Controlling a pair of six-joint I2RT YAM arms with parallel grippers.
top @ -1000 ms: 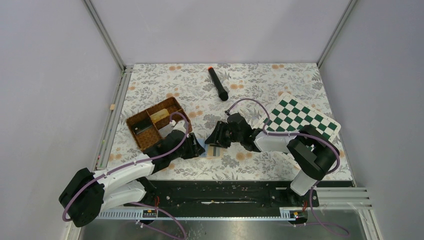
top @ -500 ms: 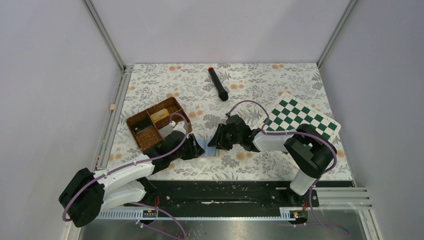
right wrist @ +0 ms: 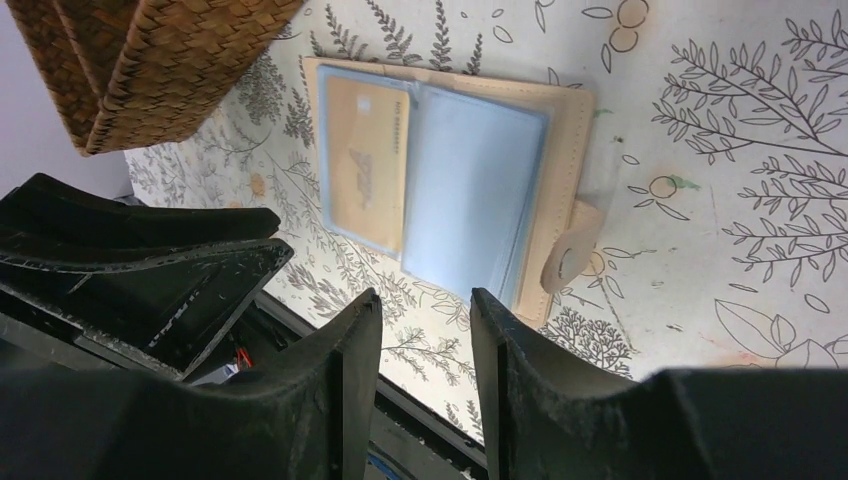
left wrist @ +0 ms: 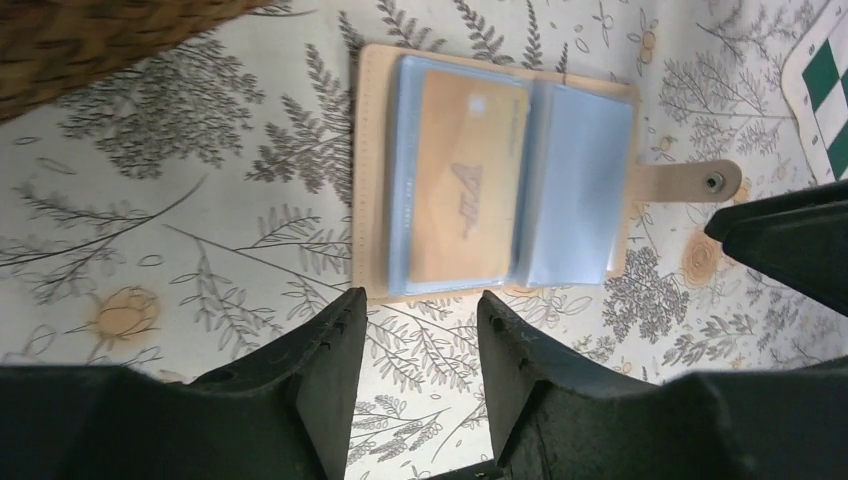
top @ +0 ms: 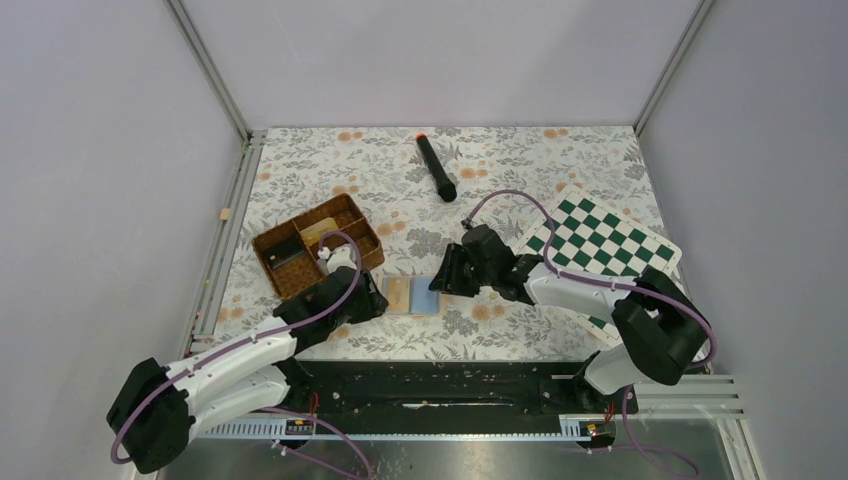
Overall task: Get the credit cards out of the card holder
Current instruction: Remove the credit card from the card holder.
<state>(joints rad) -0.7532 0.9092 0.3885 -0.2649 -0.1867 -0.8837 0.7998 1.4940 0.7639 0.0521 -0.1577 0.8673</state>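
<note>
**Top view.** A floral tablecloth (top: 300, 160) covers the table. The card holder (top: 411, 295) lies open and flat in the near half, with its tan side to the left and its light blue side to the right.

The left gripper (top: 370, 298) sits just beside the holder's left edge. The right gripper (top: 447, 277) sits just beside its far right corner, so both short sides are hemmed in.

A brown woven basket (top: 315, 245) stands close behind the left gripper, its near corner not far from the holder. Bare cloth runs from the holder's far edge up to a black marker (top: 435, 168). A narrower strip of cloth lies along the holder's near edge. A green-white chequered board (top: 600, 245) lies to the right, partly under the right arm.

**Left wrist view.** The whole holder (left wrist: 372, 170) is in view.
- A yellow-gold card (left wrist: 465, 185) sits inside one clear pocket.
- Beside it is a light blue pocket (left wrist: 578, 185); whether it holds a card cannot be told.
- A snap strap (left wrist: 690, 182) juts from one short edge toward the right gripper.
- The left fingers (left wrist: 320, 380) are spread apart with nothing between them.
- Their tips reach the holder's long edge; whether they touch it cannot be told.

**Right wrist view.** The same holder (right wrist: 568, 130) lies below, with the gold card (right wrist: 365, 165) on its basket side.
- The right fingers (right wrist: 510, 390) are parted and empty.
- Their tips are over cloth just beside the holder's edge.
- The left gripper is close by at the left of this view.
</note>
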